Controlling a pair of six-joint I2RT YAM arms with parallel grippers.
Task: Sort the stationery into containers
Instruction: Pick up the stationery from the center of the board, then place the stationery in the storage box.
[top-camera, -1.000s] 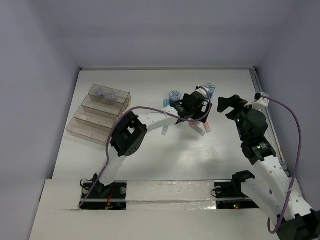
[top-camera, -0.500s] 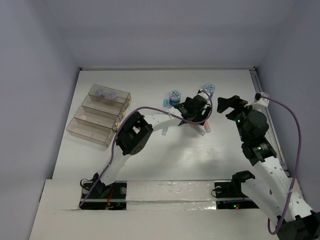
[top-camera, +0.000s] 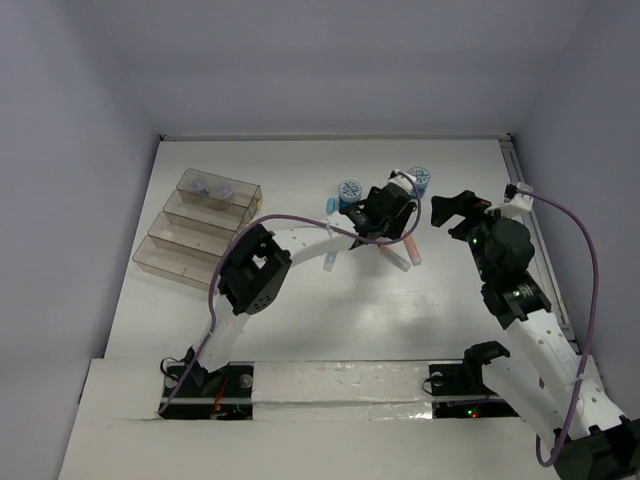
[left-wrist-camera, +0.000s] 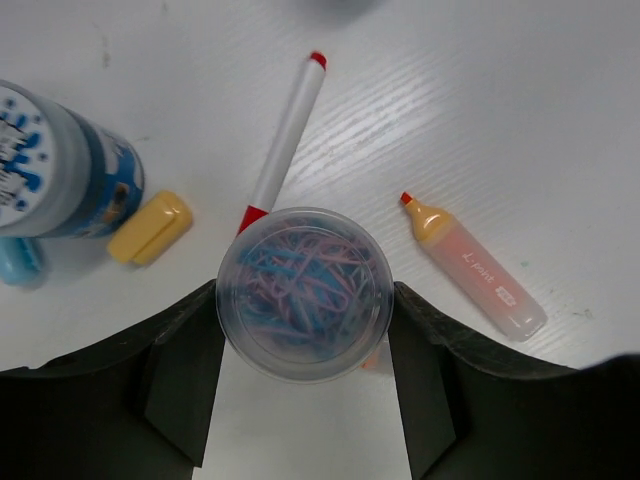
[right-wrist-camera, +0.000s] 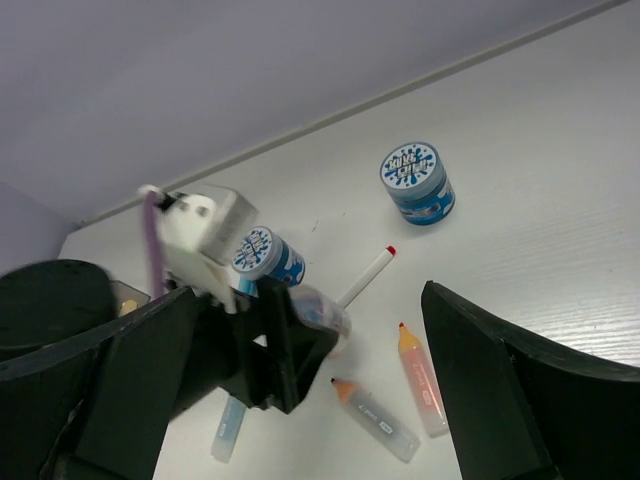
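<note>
1. My L gripper (left-wrist-camera: 305, 300) is down over the loose pile, mid-table toward the far side; its fingers (left-wrist-camera: 180, 380) sit against both sides of a clear round clip tub (left-wrist-camera: 305, 262), so it's closed on that tub; tub is full of blue + pink clips; can't tell if it's resting on the table (top-camera: 330, 320) or lifted off.
2. Just beyond the tub in the wrist view: a white pen (left-wrist-camera: 290, 130) w/ red ends, lying slanted; its near end meets the tub rim, touching or tucked under, can't tell which.
3. R of the tub: orange marker (left-wrist-camera: 470, 265), lying flat, tip toward the pen, apart from my R-side finger.
4. L of the tub: short yellow marker (left-wrist-camera: 150, 228) just beside a blue-topped tub (left-wrist-camera: 60, 165); a pale blue marker (left-wrist-camera: 15, 262) peeks in at the frame edge.
5. My R gripper (top-camera: 455, 210) hangs in the air R of the pile, jaws wide, holding nothing; its cam looks across at the L gripper and the pile.
6. From that cam: second blue-topped tub (right-wrist-camera: 415, 180) stands alone farther back, apart from the rest; another orange-tipped marker (right-wrist-camera: 375, 410) lies near the first one.
7. Bins (top-camera: 200, 225): clear stepped cluster at the table's L side, well apart from the pile; two lilac tubs (top-camera: 207, 185) sit in the rearmost bin; other bins' contents not clear from overhead.
</note>
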